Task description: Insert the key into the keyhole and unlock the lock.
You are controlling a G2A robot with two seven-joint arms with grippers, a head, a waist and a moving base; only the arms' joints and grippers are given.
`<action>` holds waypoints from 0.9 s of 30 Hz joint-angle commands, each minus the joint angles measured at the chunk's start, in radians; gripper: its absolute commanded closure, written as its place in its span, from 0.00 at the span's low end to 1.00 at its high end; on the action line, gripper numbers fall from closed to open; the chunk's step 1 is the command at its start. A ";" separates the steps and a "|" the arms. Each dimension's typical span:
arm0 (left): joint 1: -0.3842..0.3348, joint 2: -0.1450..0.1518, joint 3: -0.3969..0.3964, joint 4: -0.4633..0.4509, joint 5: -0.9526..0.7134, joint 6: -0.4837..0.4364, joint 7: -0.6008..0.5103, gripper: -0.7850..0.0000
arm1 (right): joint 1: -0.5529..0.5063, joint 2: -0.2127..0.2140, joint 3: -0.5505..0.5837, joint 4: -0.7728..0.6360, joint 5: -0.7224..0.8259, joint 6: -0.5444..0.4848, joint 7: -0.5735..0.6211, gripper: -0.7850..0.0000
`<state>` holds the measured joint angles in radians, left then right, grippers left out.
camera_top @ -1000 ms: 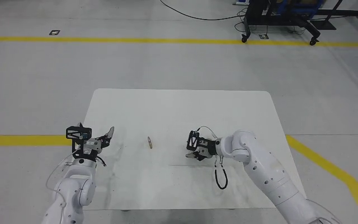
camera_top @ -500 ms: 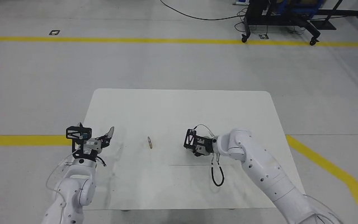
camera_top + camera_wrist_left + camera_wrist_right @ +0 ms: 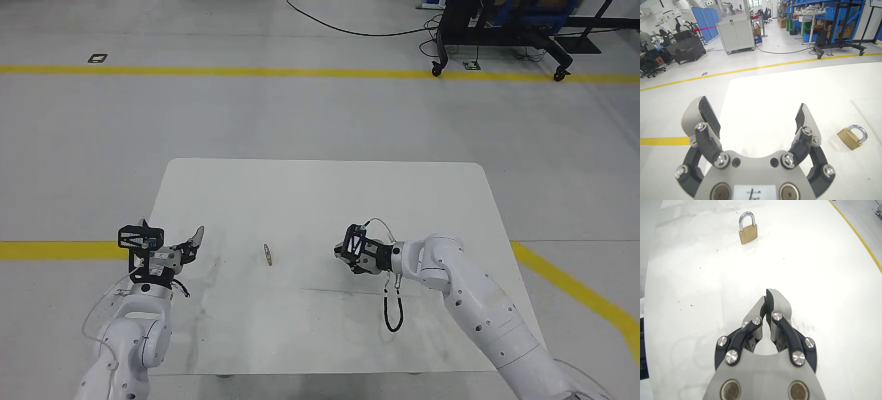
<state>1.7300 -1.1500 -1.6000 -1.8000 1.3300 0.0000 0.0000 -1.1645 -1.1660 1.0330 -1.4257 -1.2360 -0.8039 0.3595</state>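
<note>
Right pincer: shut tight, ribbed pads pressed face to face. Impossible to tell whether anything thin is pinched between them. Hangs low above the white table, a little right of its middle, aimed leftward at the lock.

Left pincer: spread wide, bare table showing between the fingers. Hovers over the table's left edge, aimed toward the far side and slightly rightward.

Lock: brass body, silvery shackle, both shackle legs seated in the body. Sits on the table roughly midway between the two pincers, well apart from both. From the top view a thin sliver, long axis running near side to far side, slightly slanted, far end leaning left. Broad face turned toward the right pincer; seen cornerwise from the left wrist. Standing on its base.

Farther out: grey floor on all sides, a yellow line beyond the far edge of the table, a black wheeled stand past that.
</note>
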 commanded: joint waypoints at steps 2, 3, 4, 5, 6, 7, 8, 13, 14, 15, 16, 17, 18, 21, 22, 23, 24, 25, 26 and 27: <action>0.000 0.000 0.000 0.000 0.000 0.000 0.000 0.00 | 0.000 0.000 0.000 0.000 0.000 0.000 0.000 1.00; 0.000 0.000 0.000 0.000 0.000 0.000 0.000 0.00 | 0.000 0.000 0.000 0.000 0.000 0.000 0.000 1.00; 0.000 0.000 0.000 0.000 0.000 0.000 0.000 0.00 | 0.000 0.000 0.000 0.000 0.000 0.000 0.000 1.00; 0.000 0.000 0.000 0.000 0.000 0.000 0.000 0.00 | -0.005 -0.001 0.000 -0.002 0.008 0.010 -0.012 1.00; 0.000 0.000 0.000 0.000 0.000 0.000 0.000 0.00 | -0.013 -0.002 0.003 -0.004 0.023 0.026 -0.033 1.00; 0.000 0.000 0.000 0.000 0.000 0.000 0.000 0.00 | -0.018 -0.002 0.010 -0.007 0.044 0.040 -0.063 1.00; 0.000 0.000 0.000 0.000 0.000 0.000 0.000 0.00 | -0.024 -0.003 0.019 -0.015 0.085 0.035 -0.112 1.00; 0.000 0.000 0.000 0.000 0.000 0.000 0.000 0.00 | -0.021 -0.004 0.060 0.003 0.238 -0.030 -0.258 1.00; 0.000 0.000 0.000 0.000 0.000 0.000 0.000 0.00 | -0.020 -0.003 0.069 0.008 0.274 -0.044 -0.279 1.00; 0.000 0.000 0.000 0.000 0.000 0.000 0.000 0.00 | -0.021 -0.003 0.073 0.010 0.288 -0.049 -0.286 1.00; 0.000 0.000 0.000 0.000 0.000 0.000 0.000 0.00 | -0.021 -0.003 0.073 0.010 0.288 -0.049 -0.286 1.00; 0.000 0.000 0.000 0.000 0.000 0.000 0.000 0.00 | -0.021 -0.003 0.073 0.010 0.288 -0.049 -0.286 1.00; 0.000 0.000 0.000 0.000 0.000 0.000 0.000 0.00 | -0.021 -0.003 0.073 0.010 0.288 -0.049 -0.286 1.00; 0.000 0.000 0.000 0.000 0.000 0.000 0.000 0.00 | -0.021 -0.003 0.073 0.010 0.288 -0.049 -0.286 1.00; 0.000 0.000 0.000 0.000 0.000 0.000 0.000 0.00 | -0.021 -0.003 0.073 0.010 0.288 -0.049 -0.286 1.00; 0.000 0.000 0.000 0.000 0.000 0.000 0.000 0.00 | -0.021 -0.003 0.073 0.010 0.288 -0.049 -0.286 1.00; 0.000 0.000 0.000 0.000 0.000 0.000 0.000 0.00 | -0.021 -0.003 0.073 0.010 0.288 -0.049 -0.286 1.00; -0.002 -0.005 0.013 -0.013 -0.103 -0.036 0.006 0.00 | -0.021 -0.003 0.073 0.010 0.288 -0.049 -0.286 1.00; -0.005 -0.009 0.010 -0.026 -0.228 -0.077 0.017 0.00 | -0.034 -0.006 0.068 0.015 0.331 -0.054 -0.314 1.00; -0.007 -0.011 -0.002 -0.027 -0.302 -0.108 0.027 0.00 | -0.038 -0.008 0.065 0.026 0.364 -0.058 -0.331 1.00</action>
<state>1.7261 -1.1577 -1.5911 -1.8195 1.2894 -0.0392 0.0125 -1.1937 -1.1712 1.1027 -1.4116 -0.9354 -0.8553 0.0615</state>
